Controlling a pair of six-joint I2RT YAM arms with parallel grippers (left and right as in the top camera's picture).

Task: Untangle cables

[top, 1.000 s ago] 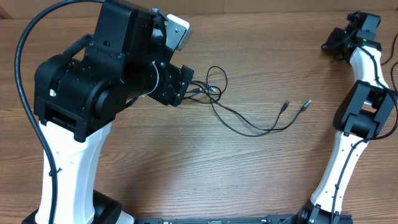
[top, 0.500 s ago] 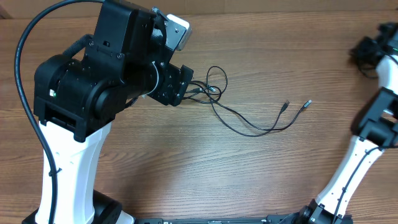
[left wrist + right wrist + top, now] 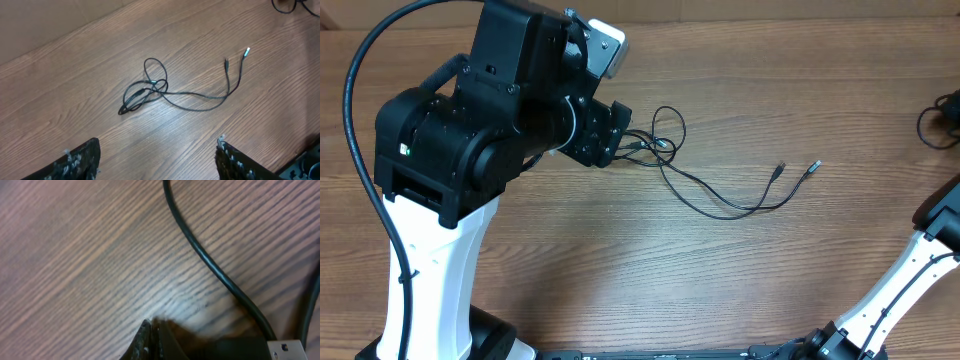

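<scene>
While the overhead shows the bulky left arm (image 3: pixel 470 140) with its claw, the wrist view shows the left gripper (image 3: pixel 157 145) spread wide above the table (image 3: pixel 75 75); cables (image 3: pixel 655 146) lie centre, running nine to three, plugs (image 3: pixel 815 164) toward two; right gripper (image 3: pixel 149 327) clenched.

One tangled bunch of thin black flexible cables (image 3: pixel 152 88), at least four small metallic plug ends (image 3: pixel 247 50), two black-and-white robot arms (image 3: pixel 470 130), one wooden tabletop (image 3: pixel 620 285).

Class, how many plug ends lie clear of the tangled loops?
2. The left plug end and the right plug end lie side by side, right of the tangled loops in the overhead view. More may hide inside them.
</scene>
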